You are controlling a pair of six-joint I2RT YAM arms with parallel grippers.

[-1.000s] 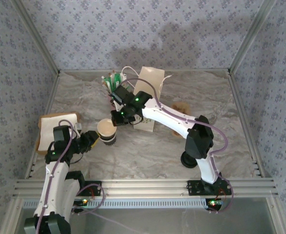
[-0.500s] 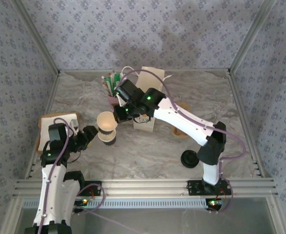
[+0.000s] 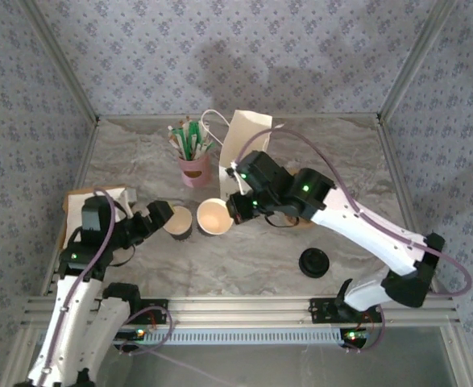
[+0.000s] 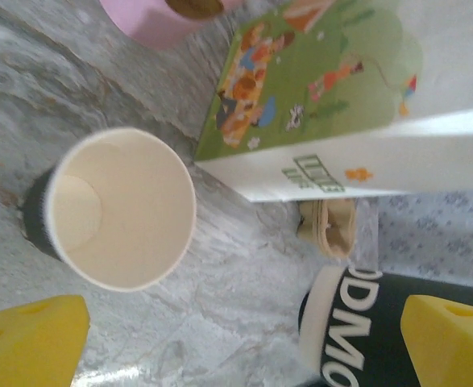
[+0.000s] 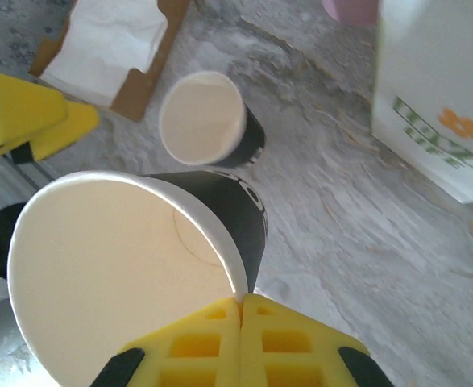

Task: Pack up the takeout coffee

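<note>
Observe left hand (image 3: 159,216) fingers apart beside lidless cup (image 3: 177,220) on desk (image 3: 252,251); observe right hand (image 3: 232,211) clamped on second cup (image 3: 214,216) rim.

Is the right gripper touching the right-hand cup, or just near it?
Touching. The right wrist view shows the right gripper with its fingers shut on the rim of the right-hand cup.

High overhead view of the table (image 3: 244,250); two close wrist views, both onto the open cup (image 4: 119,208) and white bag (image 4: 365,97).
</note>
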